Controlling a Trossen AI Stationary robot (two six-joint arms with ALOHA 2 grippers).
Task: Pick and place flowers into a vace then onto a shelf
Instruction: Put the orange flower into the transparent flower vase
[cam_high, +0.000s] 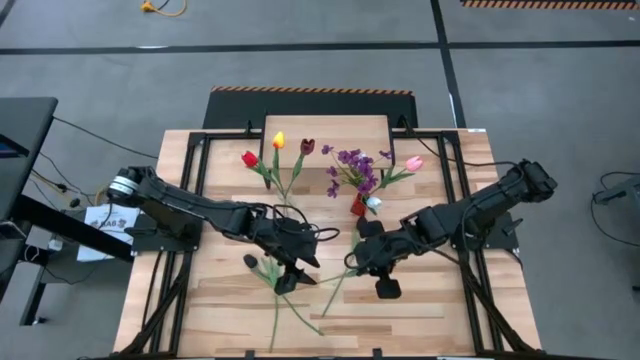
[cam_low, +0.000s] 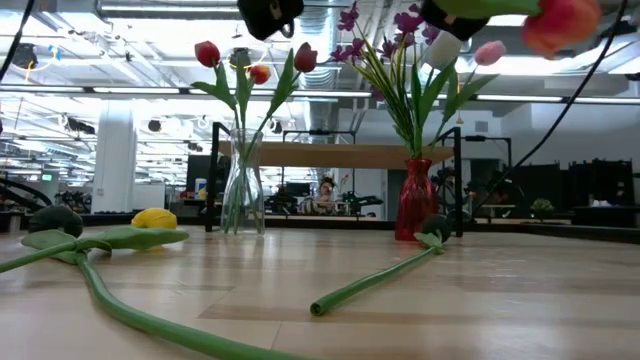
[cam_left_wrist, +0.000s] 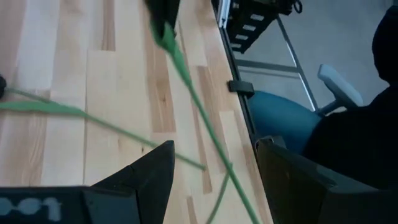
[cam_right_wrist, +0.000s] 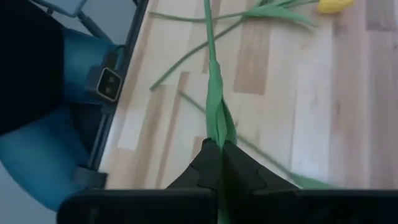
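Several long green-stemmed tulips lie on the wooden table (cam_high: 430, 320): a yellow head (cam_low: 154, 218), a dark maroon head (cam_low: 55, 218) and loose stems (cam_high: 275, 305). A clear vase (cam_low: 243, 185) holds red, yellow and maroon tulips. A red vase (cam_low: 416, 200) holds a purple sprig and a pink tulip. Both stand on the table before the shelf (cam_high: 325, 130). My left gripper (cam_high: 288, 278) hangs open above a stem (cam_left_wrist: 199, 112), touching nothing. My right gripper (cam_high: 365, 265) is shut on a tulip stem (cam_right_wrist: 212, 81). An orange-red head (cam_low: 560, 25) shows high beside it. My right gripper pinches a green tulip stem where a leaf wraps it (cam_right_wrist: 217, 127), between its two fingertips (cam_right_wrist: 205, 158). The stem runs straight on from the fingers, toward my left gripper. Its far end is clear of the table.
Black metal frame rails (cam_high: 195, 200) run along the table's left and right sides. A blue chair (cam_left_wrist: 280, 115) stands just off the table's edge. Loose stems cross the near middle of the table (cam_low: 380, 280).
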